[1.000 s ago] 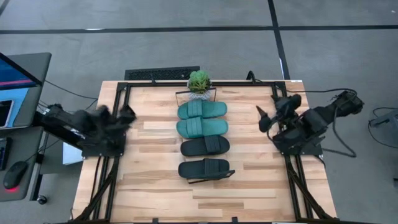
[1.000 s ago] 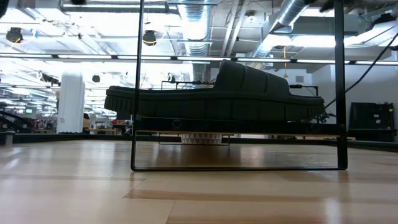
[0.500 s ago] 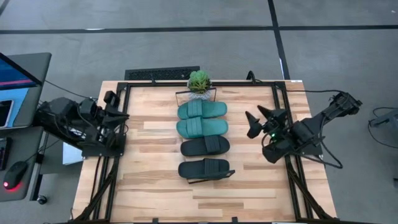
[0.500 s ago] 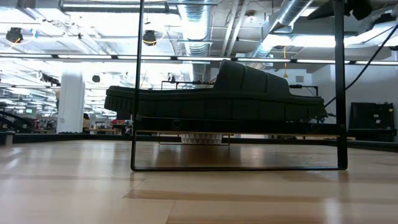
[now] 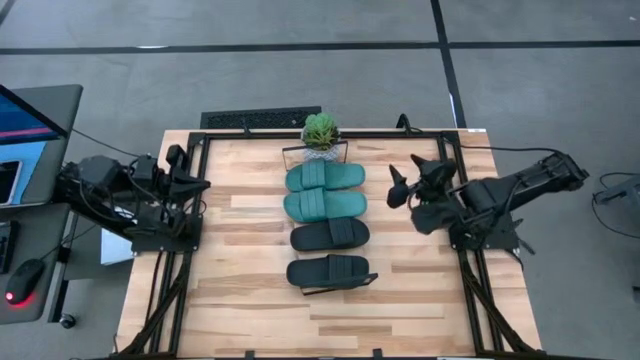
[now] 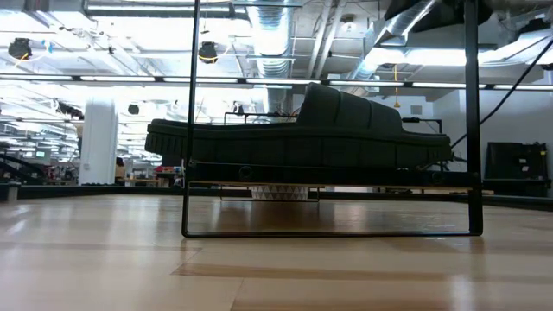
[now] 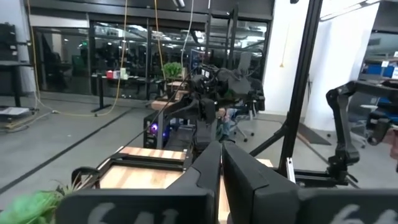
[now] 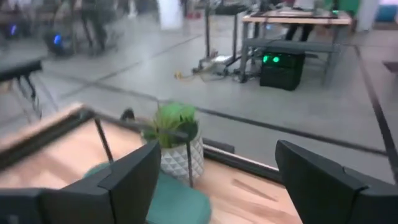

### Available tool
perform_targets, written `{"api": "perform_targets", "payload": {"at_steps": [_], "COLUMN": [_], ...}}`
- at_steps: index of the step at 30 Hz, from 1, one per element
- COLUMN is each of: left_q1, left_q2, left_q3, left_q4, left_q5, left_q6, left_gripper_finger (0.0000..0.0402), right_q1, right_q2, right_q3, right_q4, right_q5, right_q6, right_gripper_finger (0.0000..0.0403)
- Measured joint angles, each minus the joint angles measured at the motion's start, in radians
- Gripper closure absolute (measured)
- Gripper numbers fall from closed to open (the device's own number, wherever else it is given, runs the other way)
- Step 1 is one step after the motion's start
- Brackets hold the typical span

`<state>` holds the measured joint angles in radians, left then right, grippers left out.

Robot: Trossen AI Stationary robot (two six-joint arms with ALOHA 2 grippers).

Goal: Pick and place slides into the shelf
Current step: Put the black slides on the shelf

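Note:
Four slides lie side by side in a row down the table's middle: two teal ones (image 5: 325,177) (image 5: 325,205) and two black ones (image 5: 330,236) (image 5: 330,271). In the low view the nearest black slide (image 6: 346,130) rests sole-down on the shelf's light plank (image 6: 259,186), which sits in a thin black wire frame (image 6: 186,173). My right gripper (image 5: 408,180) is open and empty, in the air to the right of the teal slides. Its wrist view (image 8: 217,146) shows a teal slide (image 8: 180,199). My left gripper (image 5: 192,183) is shut and empty at the table's left edge.
A small potted plant (image 5: 320,132) stands at the far end of the row, also seen in the right wrist view (image 8: 174,134). Black frame rails (image 5: 180,270) run along the table's left and right sides. Bare wood lies on both sides of the row.
My right gripper has gone from the table's right edge toward the left, closer to the teal slides, and stays open. My left arm has shifted a little at the table's left edge. The slides have not moved.

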<state>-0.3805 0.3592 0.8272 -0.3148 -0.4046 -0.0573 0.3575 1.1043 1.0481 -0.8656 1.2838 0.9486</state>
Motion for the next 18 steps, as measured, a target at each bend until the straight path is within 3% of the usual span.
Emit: {"api": "perform_targets", "payload": {"at_steps": [4, 8, 12, 15, 18], "left_q1": [0.000, 0.000, 0.000, 0.000, 0.000], "left_q2": [0.000, 0.000, 0.000, 0.000, 0.000], "left_q3": [0.000, 0.000, 0.000, 0.000, 0.000], "left_q4": [-0.026, -0.049, -0.066, -0.067, -0.068], "left_q5": [-0.002, -0.013, -0.063, -0.095, -0.098], "left_q6": [0.005, 0.007, 0.002, 0.003, -0.001], "left_gripper_finger": [0.0395, 0.0395, 0.0395, 0.0395, 0.0395], "right_q1": [-0.048, -0.111, -0.224, -0.326, -0.405], "right_q2": [-0.062, -0.162, -0.293, -0.377, -0.427], "right_q3": [0.000, 0.000, 0.001, 0.001, -0.001], "right_q4": [0.067, 0.154, 0.236, 0.308, 0.415], "right_q5": [-0.111, -0.265, -0.627, -0.972, -1.090], "right_q6": [-0.264, -0.526, -0.753, -0.831, -0.784], "right_gripper_finger": [0.0118, 0.0171, 0.0261, 0.0289, 0.0289]}}
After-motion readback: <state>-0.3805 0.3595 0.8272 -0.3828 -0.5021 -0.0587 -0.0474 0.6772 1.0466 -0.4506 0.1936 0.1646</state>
